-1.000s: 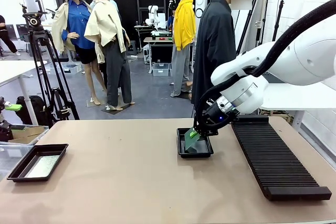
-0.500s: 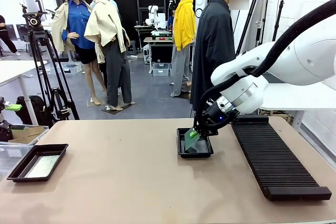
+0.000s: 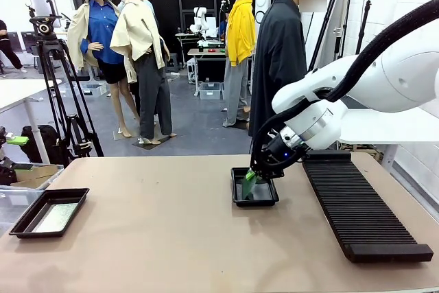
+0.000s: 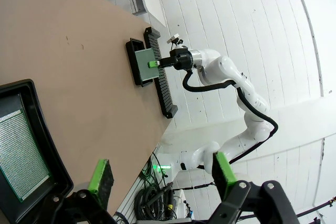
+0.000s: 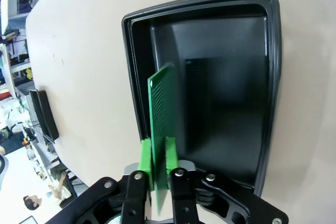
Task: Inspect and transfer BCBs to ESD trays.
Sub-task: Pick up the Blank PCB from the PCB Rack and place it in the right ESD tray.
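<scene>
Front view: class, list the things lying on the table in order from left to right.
left tray → middle tray → rack

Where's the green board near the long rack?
Front view: the green board is held between the right fingers, over the black tray right of centre, beside the rack.
</scene>
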Available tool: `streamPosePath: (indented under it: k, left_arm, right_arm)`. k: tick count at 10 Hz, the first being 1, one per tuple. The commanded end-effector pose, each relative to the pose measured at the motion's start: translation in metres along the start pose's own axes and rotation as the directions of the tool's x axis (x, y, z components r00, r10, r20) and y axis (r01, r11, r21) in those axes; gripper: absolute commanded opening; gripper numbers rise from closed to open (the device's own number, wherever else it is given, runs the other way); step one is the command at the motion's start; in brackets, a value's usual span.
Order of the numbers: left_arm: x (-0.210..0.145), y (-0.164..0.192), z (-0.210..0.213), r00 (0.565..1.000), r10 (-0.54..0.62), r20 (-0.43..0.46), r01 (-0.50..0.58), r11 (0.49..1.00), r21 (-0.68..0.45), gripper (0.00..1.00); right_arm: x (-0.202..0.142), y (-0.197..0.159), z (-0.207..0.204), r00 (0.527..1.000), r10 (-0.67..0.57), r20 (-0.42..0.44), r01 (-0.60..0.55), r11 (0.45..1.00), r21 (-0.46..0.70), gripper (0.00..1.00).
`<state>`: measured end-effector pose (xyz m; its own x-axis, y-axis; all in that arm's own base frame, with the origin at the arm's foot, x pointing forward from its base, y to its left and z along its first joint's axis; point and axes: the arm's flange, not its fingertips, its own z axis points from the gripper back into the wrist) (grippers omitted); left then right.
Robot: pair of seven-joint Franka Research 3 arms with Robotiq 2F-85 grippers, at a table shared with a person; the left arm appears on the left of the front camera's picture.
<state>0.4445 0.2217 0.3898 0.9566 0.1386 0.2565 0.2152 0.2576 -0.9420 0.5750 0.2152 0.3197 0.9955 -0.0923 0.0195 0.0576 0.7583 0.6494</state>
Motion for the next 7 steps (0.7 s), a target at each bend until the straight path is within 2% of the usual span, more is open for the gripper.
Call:
streamPosePath:
  k: [1,3,4,7]
  left_arm:
    - [-0.001,-0.002,0.002,1.000,-0.003,-0.009,0.003,1.000,0.015,1.00]
    - [-0.001,-0.002,0.002,1.000,-0.003,-0.009,0.003,1.000,0.015,1.00]
    - [-0.001,-0.002,0.002,1.000,-0.003,-0.009,0.003,1.000,0.015,1.00]
    - [-0.001,-0.002,0.002,1.000,-0.003,-0.009,0.003,1.000,0.015,1.00]
  right_arm:
    - [-0.001,0.011,-0.003,1.000,-0.014,0.016,0.015,0.998,-0.059,0.56]
    - [-0.004,0.019,0.000,1.000,-0.012,-0.008,0.011,0.994,-0.106,0.95]
    - [-0.004,0.023,0.003,1.000,-0.018,-0.014,0.016,0.992,-0.128,1.00]
    - [-0.004,0.042,0.019,0.999,-0.025,-0.029,0.019,0.980,-0.200,1.00]
